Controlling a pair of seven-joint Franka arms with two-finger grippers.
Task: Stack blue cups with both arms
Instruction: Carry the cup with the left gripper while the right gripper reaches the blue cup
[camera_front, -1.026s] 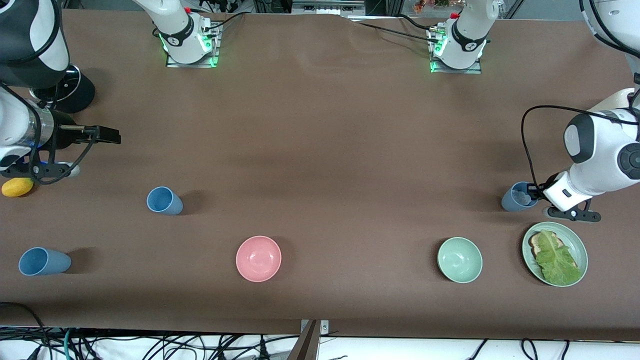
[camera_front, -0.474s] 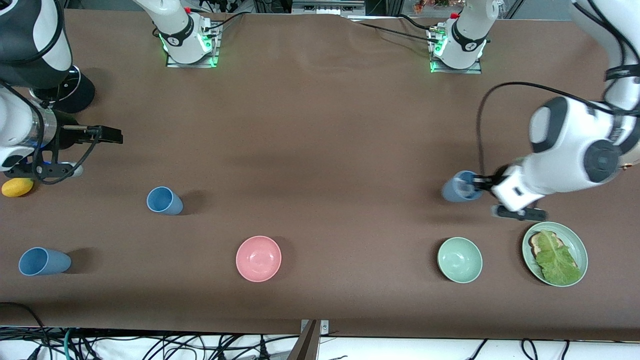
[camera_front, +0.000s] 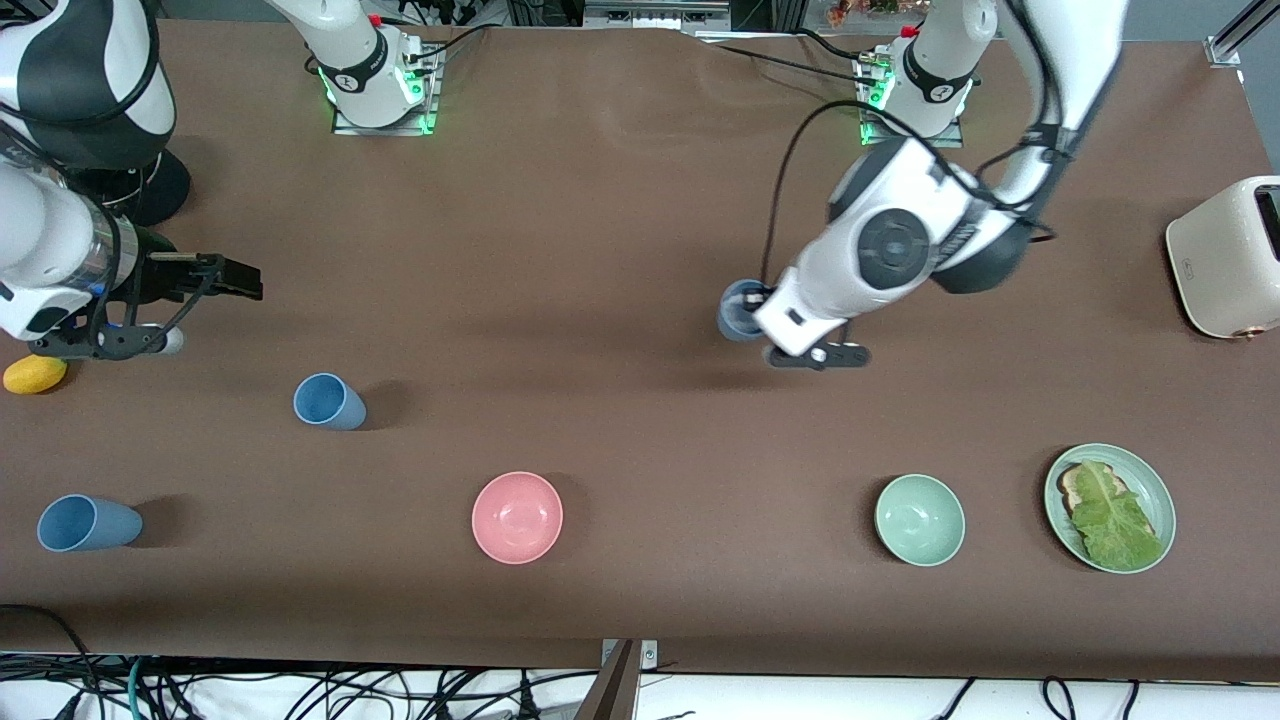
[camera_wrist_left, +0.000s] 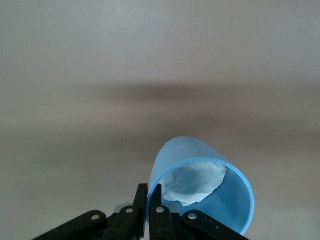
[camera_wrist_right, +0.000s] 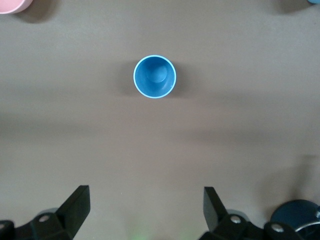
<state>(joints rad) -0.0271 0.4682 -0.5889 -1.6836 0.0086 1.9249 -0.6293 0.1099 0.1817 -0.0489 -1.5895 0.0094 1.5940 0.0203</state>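
Carried above bare brown table (camera_front: 620, 250) near its middle: one blue cup (camera_front: 738, 310), rim pinched between the closed fingers of the left gripper (camera_front: 757, 312), tilted, crumpled white paper (camera_wrist_left: 192, 182) inside. Open tabletop all around it, the nearest dishes well apart.

Standing upright toward the right arm's end: a second blue cup (camera_front: 327, 401), mouth up, nothing inside as seen from the right wrist (camera_wrist_right: 154, 76). Nearer the front camera and close to that end's table edge: a third blue cup (camera_front: 85, 523), interior not fully shown.

Hovering over the table toward that same end, above bare surface: the right gripper (camera_front: 235, 280), fingers spread wide (camera_wrist_right: 77, 205), holding nothing.

Along the front stretch of the table: pink bowl (camera_front: 517, 517) with nothing in it, pale green bowl (camera_front: 919, 519) likewise, and toward the left arm's end a green plate (camera_front: 1160, 490) bearing toast (camera_front: 1072, 485) under a lettuce leaf (camera_front: 1115, 520). Wide clear lane between cups and bowls.

At the left arm's end edge: a cream toaster (camera_front: 1225, 255). At the right arm's end edge: a yellow object (camera_front: 34, 374), partly under the arm.
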